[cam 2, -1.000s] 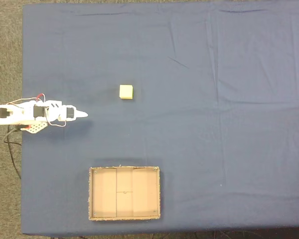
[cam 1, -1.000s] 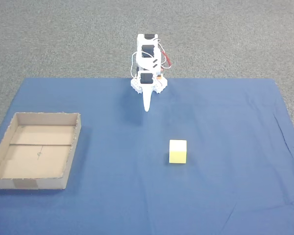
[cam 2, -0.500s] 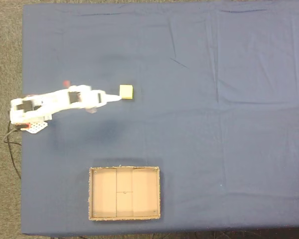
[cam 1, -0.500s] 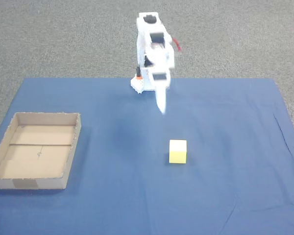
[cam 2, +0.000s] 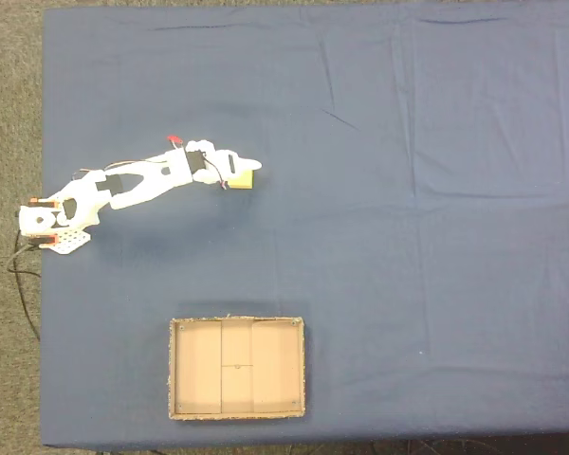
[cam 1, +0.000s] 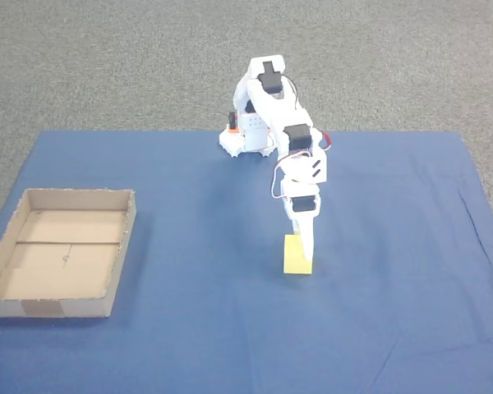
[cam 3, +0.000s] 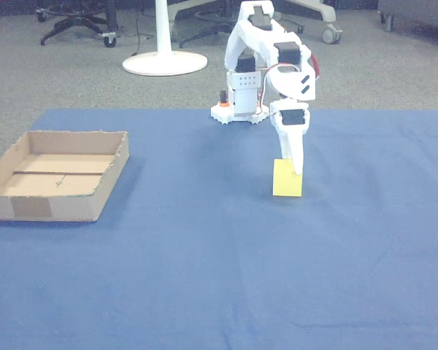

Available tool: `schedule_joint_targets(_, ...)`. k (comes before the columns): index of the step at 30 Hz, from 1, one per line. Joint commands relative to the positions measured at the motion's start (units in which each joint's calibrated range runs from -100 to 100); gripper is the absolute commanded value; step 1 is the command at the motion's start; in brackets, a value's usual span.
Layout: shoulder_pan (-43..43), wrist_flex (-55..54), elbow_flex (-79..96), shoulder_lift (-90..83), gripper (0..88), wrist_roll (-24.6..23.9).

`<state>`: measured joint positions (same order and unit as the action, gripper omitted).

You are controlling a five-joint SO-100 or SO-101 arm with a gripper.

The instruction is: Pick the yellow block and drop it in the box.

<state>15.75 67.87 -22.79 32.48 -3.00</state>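
The small pale-yellow cube (cam 1: 297,256) sat unmoved on the blue cloth (cam 1: 394,246), well apart from the shallow brown cardboard box (cam 1: 8,250). Within one second I saw the white arm unfold from its base; its gripper (cam 1: 306,250) now overlapped the cube. Its jaws were open. Grasping appeared imminent.

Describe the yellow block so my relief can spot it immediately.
Start at the blue cloth and find the white arm at its far edge. Beneath its end effector sits the yellow block, a small pale cube, far smaller than the brown cardboard box.
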Motion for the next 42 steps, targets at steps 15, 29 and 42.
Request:
schedule_joint_targets(15, -2.2, -4.5, 2.5, -2.9, 20.3, -1.0)
schedule_joint_targets(29, -40.5, -10.7, 32.7, -74.2, 20.2, 8.8)
schedule_joint_targets(42, -57.7, -16.2, 1.5, -14.9, 20.3, 15.4)
